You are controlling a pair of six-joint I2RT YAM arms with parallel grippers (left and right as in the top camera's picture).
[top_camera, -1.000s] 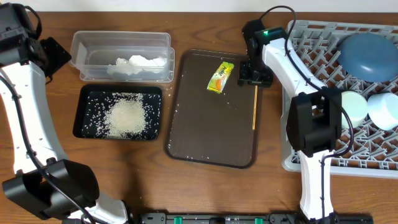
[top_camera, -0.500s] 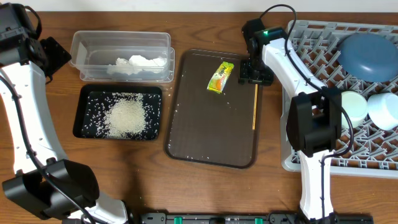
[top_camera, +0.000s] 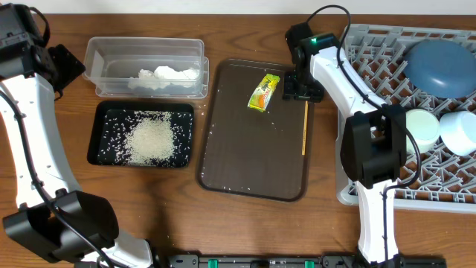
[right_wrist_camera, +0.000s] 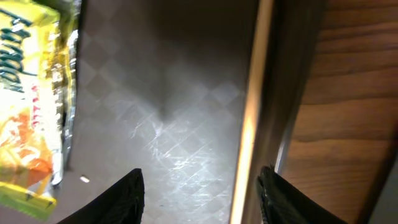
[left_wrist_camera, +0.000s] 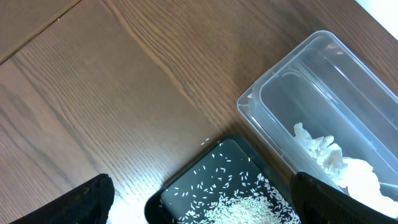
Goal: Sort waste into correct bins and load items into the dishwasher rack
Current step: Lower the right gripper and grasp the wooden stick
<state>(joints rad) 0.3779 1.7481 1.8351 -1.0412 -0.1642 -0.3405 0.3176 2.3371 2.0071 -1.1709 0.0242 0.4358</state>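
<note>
The snack wrapper (top_camera: pixel 263 91) and the thin wooden stick (top_camera: pixel 304 128) lie on the dark-brown serving tray (top_camera: pixel 253 156). My right gripper (top_camera: pixel 300 91) is open and empty, low over the tray's far right corner. In the right wrist view (right_wrist_camera: pixel 202 199) the stick (right_wrist_camera: pixel 252 106) runs between its fingers and the wrapper (right_wrist_camera: pixel 31 99) lies outside its left finger. The tissue wad (top_camera: pixel 163 77) is in the clear tub (top_camera: pixel 111 71). The rice (top_camera: pixel 152 138) is in the black tray (top_camera: pixel 92 134). My left gripper (left_wrist_camera: pixel 205 205) is open, high above the black tray's corner (left_wrist_camera: pixel 163 193). The pink cup is out of view.
The grey rack (top_camera: pixel 372 67) at the right holds the dark-blue plate (top_camera: pixel 440 65), the mint-green bowl (top_camera: pixel 422 128) and the light-blue bowl (top_camera: pixel 460 132). A few rice grains dot the brown tray. Bare wood lies along the near edge.
My right gripper has shifted slightly left, toward the wrapper. The left arm has not moved.
</note>
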